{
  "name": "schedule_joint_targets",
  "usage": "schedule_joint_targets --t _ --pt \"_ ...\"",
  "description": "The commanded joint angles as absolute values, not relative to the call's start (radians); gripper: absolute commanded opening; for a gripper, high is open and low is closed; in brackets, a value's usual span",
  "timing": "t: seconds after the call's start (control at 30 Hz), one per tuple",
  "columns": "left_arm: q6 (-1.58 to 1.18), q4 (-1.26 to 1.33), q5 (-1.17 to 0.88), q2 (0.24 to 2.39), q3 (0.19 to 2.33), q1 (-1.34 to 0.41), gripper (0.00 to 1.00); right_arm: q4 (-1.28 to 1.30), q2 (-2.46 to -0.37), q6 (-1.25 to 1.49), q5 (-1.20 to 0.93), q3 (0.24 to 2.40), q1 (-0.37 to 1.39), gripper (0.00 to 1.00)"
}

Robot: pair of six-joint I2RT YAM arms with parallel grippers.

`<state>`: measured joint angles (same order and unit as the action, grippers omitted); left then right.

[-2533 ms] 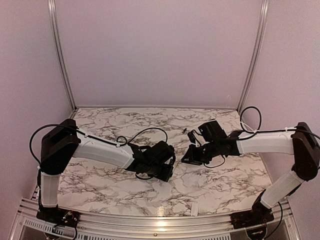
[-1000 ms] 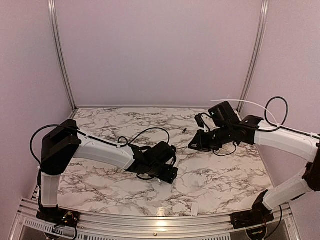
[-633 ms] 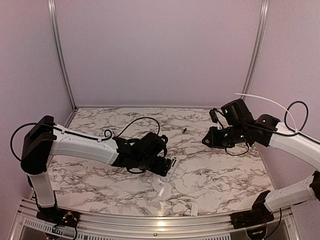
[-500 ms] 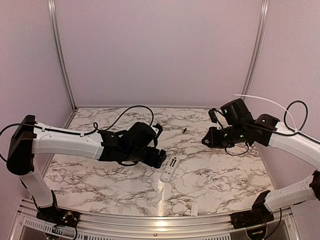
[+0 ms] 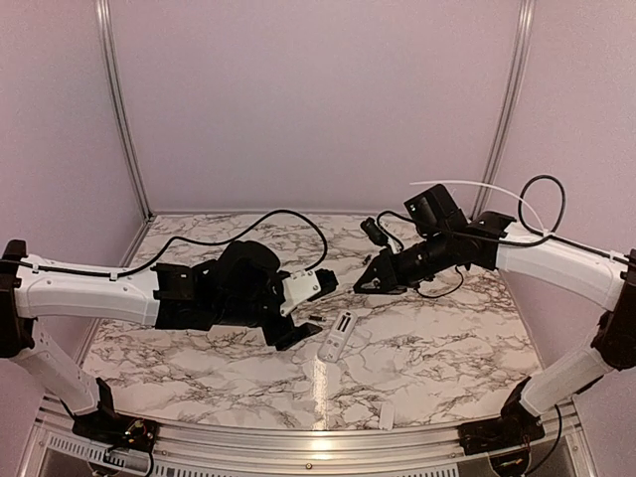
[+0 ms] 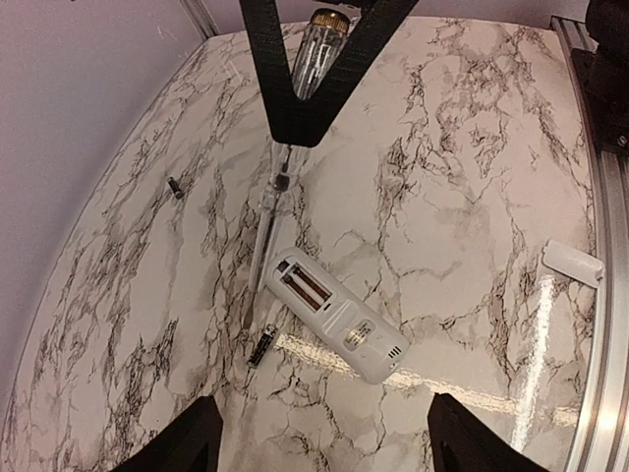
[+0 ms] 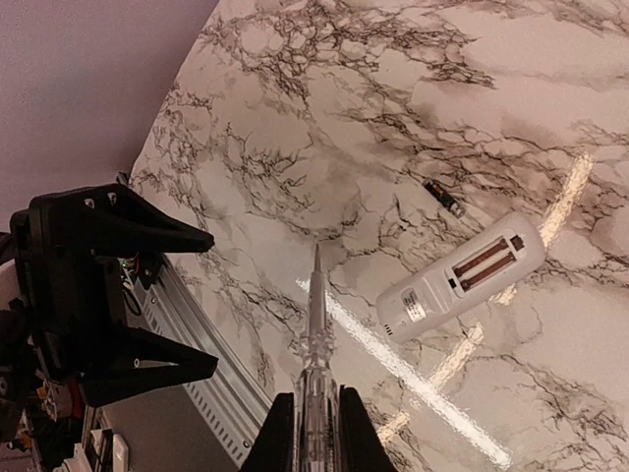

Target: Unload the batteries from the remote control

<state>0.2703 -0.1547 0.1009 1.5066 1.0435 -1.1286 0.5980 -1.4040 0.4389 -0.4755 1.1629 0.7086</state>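
Lying back-up mid-frame on the tabletop point(image 6: 472, 147), the remote control point(image 6: 334, 317) has one battery point(image 6: 263, 346) just beside it. The right end effector point(image 7: 314, 433) pinches a screwdriver point(image 7: 313, 364); the left end effector point(image 6: 324, 442) is spread. Lever any remaining cell gently from its end.

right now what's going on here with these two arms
Two robot arms are working on a remote control that lies back up on the marble table, its compartment open. The right pincer is shut on a screwdriver, whose tip points down beside the remote. The left pincer hangs open above the remote, holding nothing. One battery lies loose on the table next to the remote. Whether the compartment holds another is hard to tell.
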Motion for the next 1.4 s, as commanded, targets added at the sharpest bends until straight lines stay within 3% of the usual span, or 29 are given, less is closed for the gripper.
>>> schedule_joint_targets --t 0.0,0.2,0.33,0.5,0.67,0.8,0.9,1.03,1.17,1.37 --pt "0.384 -0.116 0.09 1.537 1.095 -1.136 0.74 0.54 -1.446 0.413 -0.648 1.24 0.72 0.0" --pt "0.445 -0.108 0.118 1.57 1.132 -1.137 0.66 0.549 -1.497 0.407 -0.699 1.281 0.753 0.0" --pt "0.467 -0.116 0.139 1.598 1.152 -1.135 0.55 0.552 -1.51 0.404 -0.719 1.286 0.774 0.0" --pt "0.493 -0.136 0.148 1.622 1.169 -1.134 0.38 0.559 -1.52 0.406 -0.726 1.298 0.79 0.0" --pt "0.49 -0.128 0.138 1.623 1.173 -1.134 0.11 0.563 -1.527 0.407 -0.716 1.299 0.792 0.0" --pt "0.469 -0.143 0.143 1.624 1.178 -1.134 0.0 0.585 -1.536 0.412 -0.659 1.311 0.792 0.01" --pt "0.442 -0.159 0.159 1.615 1.165 -1.133 0.0 0.608 -1.546 0.411 -0.608 1.325 0.79 0.14" --pt "0.365 -0.15 0.173 1.575 1.111 -1.126 0.0 0.63 -1.525 0.421 -0.543 1.327 0.773 0.45" --pt "0.264 -0.138 0.178 1.523 1.039 -1.11 0.0 0.648 -1.475 0.408 -0.513 1.306 0.71 0.53" --pt "-0.003 -0.153 0.195 1.497 0.959 -1.032 0.0 0.703 -1.395 0.376 -0.405 1.273 0.638 0.55"
